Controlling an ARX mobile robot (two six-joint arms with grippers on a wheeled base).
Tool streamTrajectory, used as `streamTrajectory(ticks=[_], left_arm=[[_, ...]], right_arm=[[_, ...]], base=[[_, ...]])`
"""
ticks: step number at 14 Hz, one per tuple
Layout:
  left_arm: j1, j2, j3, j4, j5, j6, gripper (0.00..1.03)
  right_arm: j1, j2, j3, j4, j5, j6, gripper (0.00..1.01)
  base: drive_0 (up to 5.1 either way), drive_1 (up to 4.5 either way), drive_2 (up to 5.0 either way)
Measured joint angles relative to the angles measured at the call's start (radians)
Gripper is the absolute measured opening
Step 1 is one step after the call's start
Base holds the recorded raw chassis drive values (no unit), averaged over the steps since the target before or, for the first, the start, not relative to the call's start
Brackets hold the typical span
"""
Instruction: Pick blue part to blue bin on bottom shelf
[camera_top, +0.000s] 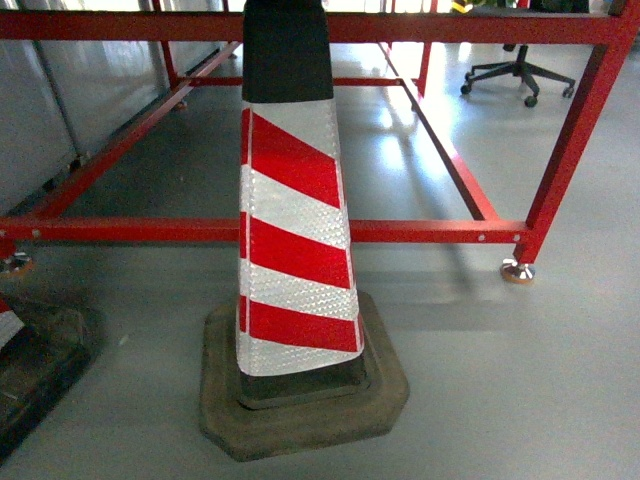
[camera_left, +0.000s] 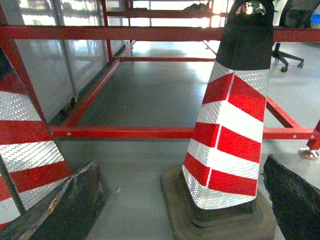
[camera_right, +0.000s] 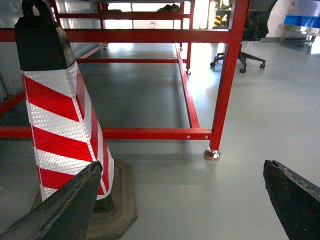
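The head camera looks down on a striped traffic cone (camera_top: 295, 250) nearby; both low wrist cameras share it before the red frame (camera_right: 150, 133).

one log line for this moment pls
stage: no blue part in view, blue bin in the distance | ahead: red-and-white striped traffic cone, red steel frame | left gripper: open, empty | right gripper: open, empty

Blue bin (camera_right: 301, 20) (distant, blurred), far upper right

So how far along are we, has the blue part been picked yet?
Nothing looks done. Left gripper and right gripper are both open and empty. The head view shows only a striped traffic cone before a red frame; no blue part or steel shelf is in view. Finding, picking and placing all remain.
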Motion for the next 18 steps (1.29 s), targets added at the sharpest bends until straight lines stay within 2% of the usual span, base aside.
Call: streamTrajectory(ticks=[18], left_arm=[[0.0, 0.0, 0.0, -0.001, 0.0, 0.0, 0.98]], right_arm=[[0.0, 0.0, 0.0, 0.0, 0.0, 0.0, 0.98]], base=[[0.0, 0.0, 0.0]])
